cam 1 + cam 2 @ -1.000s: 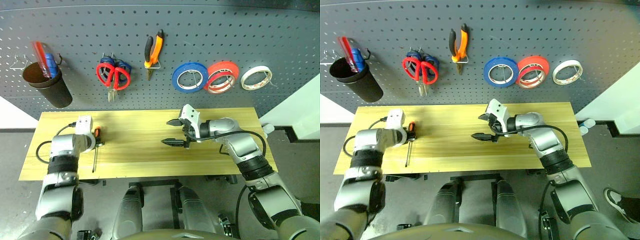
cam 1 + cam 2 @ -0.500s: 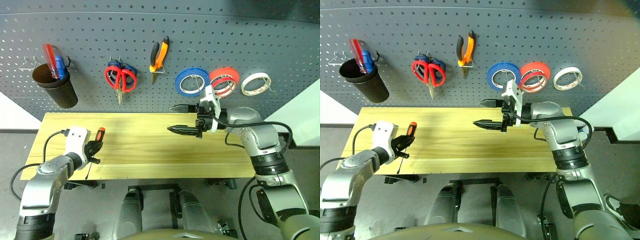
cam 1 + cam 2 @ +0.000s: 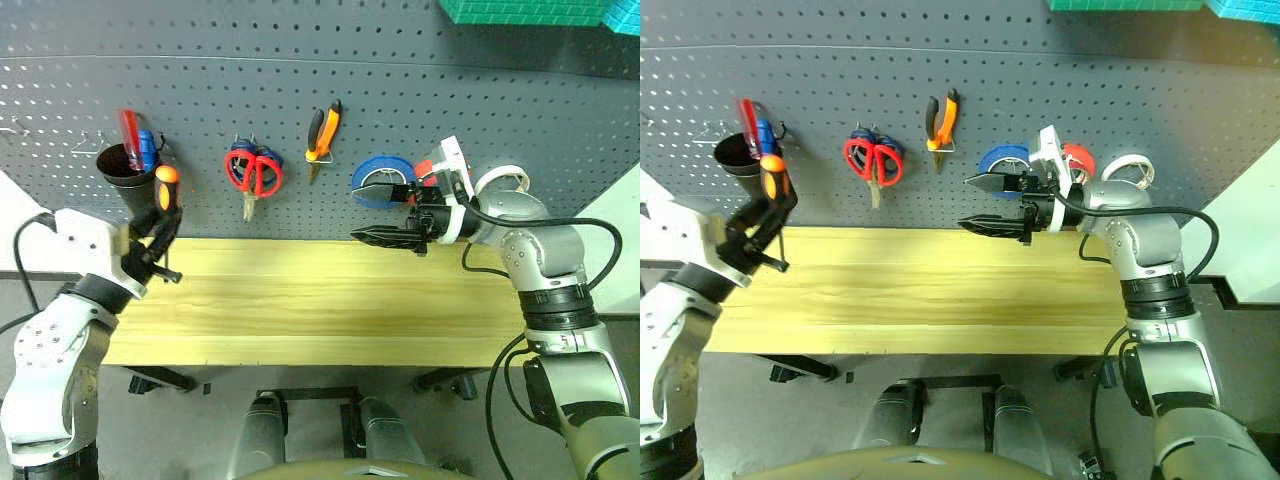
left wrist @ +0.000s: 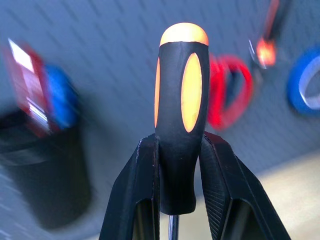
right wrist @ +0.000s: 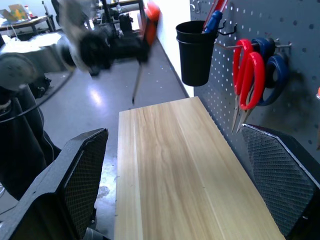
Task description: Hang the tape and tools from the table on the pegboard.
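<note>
The left pincer (image 3: 160, 222) is clamped on the screwdriver (image 3: 165, 190), gripping the lower part of the orange-and-black handle; the handle end points up and the thin shaft hangs down below the fingers (image 4: 137, 200). It is held up in front of the pegboard (image 3: 300, 100), just beside the black cup (image 3: 128, 172) that hangs on the pegboard's left part, a little lower than the cup's rim and on the side toward the scissors.

The right pincer (image 3: 385, 212) has its fingers wide apart with nothing between them. It lies level, pointing toward the cup's side of the pegboard, above the back edge of the bench (image 3: 300, 300) and in front of the blue roll (image 3: 380, 175).

On the pegboard, going away from the cup: the red scissors (image 3: 255, 175) hang in front of blue-handled scissors (image 5: 272, 70), then the pliers (image 3: 322, 128) hang handles up, then the blue roll, then the red tape (image 3: 1078, 158), mostly hidden behind the right wrist, then the white roll (image 3: 500, 180) farthest from the cup. The cup holds a red item and a blue item, too small to identify.

The bench stands below the pegboard, its long side against it
</note>
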